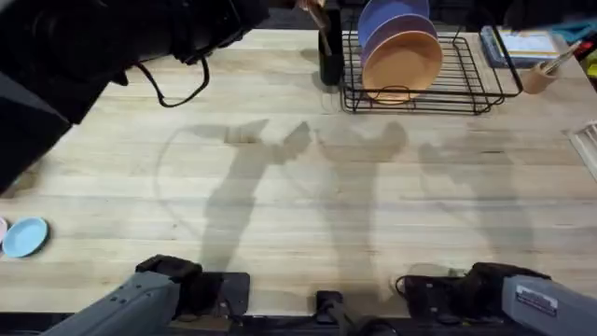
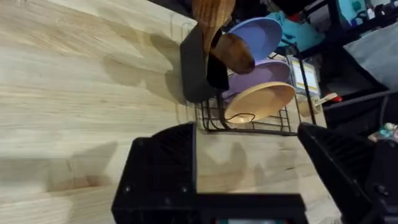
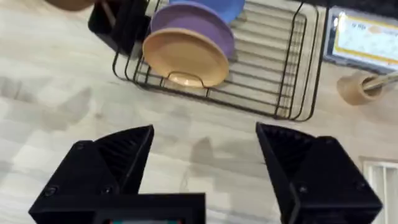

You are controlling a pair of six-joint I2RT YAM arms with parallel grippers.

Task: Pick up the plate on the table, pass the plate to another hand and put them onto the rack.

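Right fingers (image 3: pixel 205 168): black, spread wide with nothing between them, hanging above bare wood; the rack lies ahead of them.
Left fingers (image 2: pixel 249 168): black, also spread wide and holding nothing, above the bench with the rack's near corner beyond.
Arm bases: left arm (image 1: pixel 140 299) at 7 o'clock of the overhead view, right arm (image 1: pixel 513 294) at 5 o'clock, both low at the near edge.
Bench (image 1: pixel 280 187): light plank wood, its middle bare apart from shadows.
Rack (image 1: pixel 466 89): black wire, at about 1 o'clock on the bench.
Plates in rack: orange plate (image 1: pixel 401 63) at the front, purple plate (image 1: pixel 387 33) just behind it, a blue plate (image 3: pixel 214 7) behind that, all leaning in the slots.
Light-blue dinner plate: cannot tell whether the blue one at the back of the rack is it.
Small blue dish (image 1: pixel 24 236): at 8 o'clock near the left edge, well apart from the rack.
Black holder (image 1: pixel 329 47): upright, just beside the rack's left end, with wooden utensils in it.
Black cable (image 1: pixel 177 89): hanging in a loop from the left gripper at 11 o'clock.
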